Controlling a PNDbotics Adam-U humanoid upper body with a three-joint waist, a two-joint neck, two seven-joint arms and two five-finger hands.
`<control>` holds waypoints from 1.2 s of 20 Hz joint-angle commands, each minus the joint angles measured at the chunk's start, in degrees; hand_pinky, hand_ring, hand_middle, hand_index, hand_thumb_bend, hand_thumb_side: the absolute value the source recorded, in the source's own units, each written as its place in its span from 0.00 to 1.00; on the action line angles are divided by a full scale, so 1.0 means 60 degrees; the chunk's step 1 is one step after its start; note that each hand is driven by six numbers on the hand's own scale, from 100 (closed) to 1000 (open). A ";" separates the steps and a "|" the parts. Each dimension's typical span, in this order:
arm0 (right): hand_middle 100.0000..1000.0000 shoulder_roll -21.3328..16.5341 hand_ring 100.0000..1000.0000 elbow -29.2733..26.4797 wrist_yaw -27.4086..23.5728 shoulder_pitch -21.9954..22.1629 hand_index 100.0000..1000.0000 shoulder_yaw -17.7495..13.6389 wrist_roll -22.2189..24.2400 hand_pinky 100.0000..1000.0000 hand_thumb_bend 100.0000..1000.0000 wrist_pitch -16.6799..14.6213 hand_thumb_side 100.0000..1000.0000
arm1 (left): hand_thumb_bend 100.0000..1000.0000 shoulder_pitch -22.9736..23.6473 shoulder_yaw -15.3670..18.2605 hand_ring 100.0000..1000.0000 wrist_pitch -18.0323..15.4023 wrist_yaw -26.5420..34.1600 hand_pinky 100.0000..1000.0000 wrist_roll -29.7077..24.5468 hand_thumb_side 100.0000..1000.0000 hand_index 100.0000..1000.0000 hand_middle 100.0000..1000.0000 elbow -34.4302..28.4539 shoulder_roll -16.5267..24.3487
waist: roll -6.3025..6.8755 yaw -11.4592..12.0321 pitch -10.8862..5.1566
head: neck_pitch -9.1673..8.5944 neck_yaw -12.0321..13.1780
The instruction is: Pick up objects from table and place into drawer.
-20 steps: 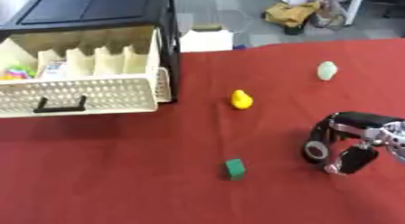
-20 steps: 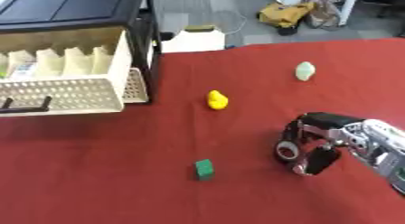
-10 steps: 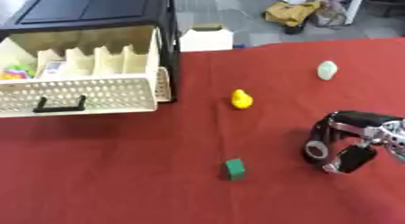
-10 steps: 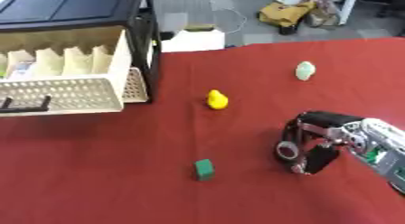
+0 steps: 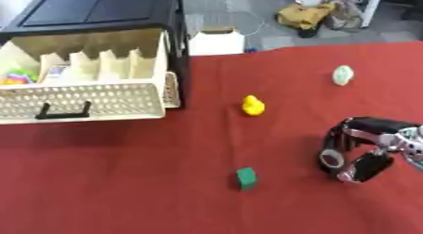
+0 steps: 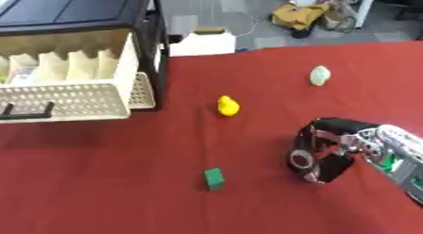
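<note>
Right hand (image 5: 357,150) low over the red counter (image 5: 124,190), fingers curled, holding nothing. Green block (image 5: 245,177) just left of it: likely light, stiff; pinch flat sides. Yellow duck (image 5: 253,105) rounder, maybe slippery. Drawer (image 5: 91,102) open, far left.

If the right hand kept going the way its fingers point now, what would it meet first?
The right hand has its fingers curled down, so most likely the red tablecloth right beneath. The green block lies off to its left, apart.
</note>
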 commanded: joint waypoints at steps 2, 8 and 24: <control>0.54 -0.0141 0.63 0.0027 0.0079 -0.0101 0.74 -0.0037 -0.0003 0.61 0.36 -0.0027 0.20 | 0.22 -0.0127 0.0165 0.00 -0.0004 0.0042 0.00 0.0047 1.00 0.67 0.00 -0.0114 0.0095 | -0.0024 -0.0008 -0.0106 | -0.0074 0.0004; 0.51 -0.0116 0.62 0.0060 0.0099 -0.0122 0.71 -0.0006 -0.0064 0.61 0.36 -0.0001 0.19 | 0.21 -0.0114 0.0176 0.00 0.0004 0.0046 0.00 0.0064 1.00 0.67 0.00 -0.0114 0.0084 | -0.0027 -0.0004 -0.0105 | -0.0080 0.0006; 0.46 -0.0052 0.60 0.0213 0.0083 -0.0165 0.67 0.0013 -0.0156 0.60 0.28 0.0036 0.12 | 0.21 -0.0087 0.0214 0.00 0.0010 0.0080 0.00 0.0121 1.00 0.67 0.00 -0.0114 0.0066 | -0.0017 0.0002 -0.0081 | -0.0098 0.0023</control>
